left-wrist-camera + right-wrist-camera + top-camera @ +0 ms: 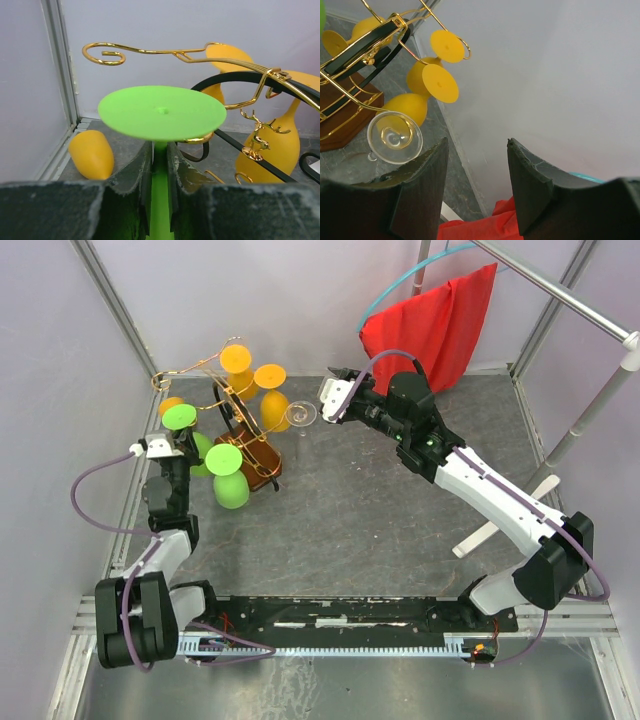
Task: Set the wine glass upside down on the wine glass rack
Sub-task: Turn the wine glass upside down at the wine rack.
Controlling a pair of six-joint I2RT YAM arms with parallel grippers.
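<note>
Left gripper [160,156]: closed narrowly on the stem of the green glass [162,112]; both fingers press against the stem; the glass is inverted, with its foot uppermost above the fingers and its bowl out of the wrist view.

Location of green glass: at the left side of the rack [262,468], its foot beneath a curled wire arm [106,53]; the far edge of the foot is close to a lower wire; whether it rests on that wire cannot be told.

Right gripper [477,144]: open about halfway; nothing between the fingers; it hangs above the worktop [380,510] to the right of the rack, pointing toward it.

Other items noted: a clear glass [395,137] at the right end of the rack, with a curled wire end showing through its foot; two orange glasses [440,82] hung inverted at the far side, feet up; a further orange glass [91,152] lying on its side on the worktop near the left wall; a second green glass [227,477] inverted at the near side of the rack; a red cloth [435,325] hanging at the back right.
</note>
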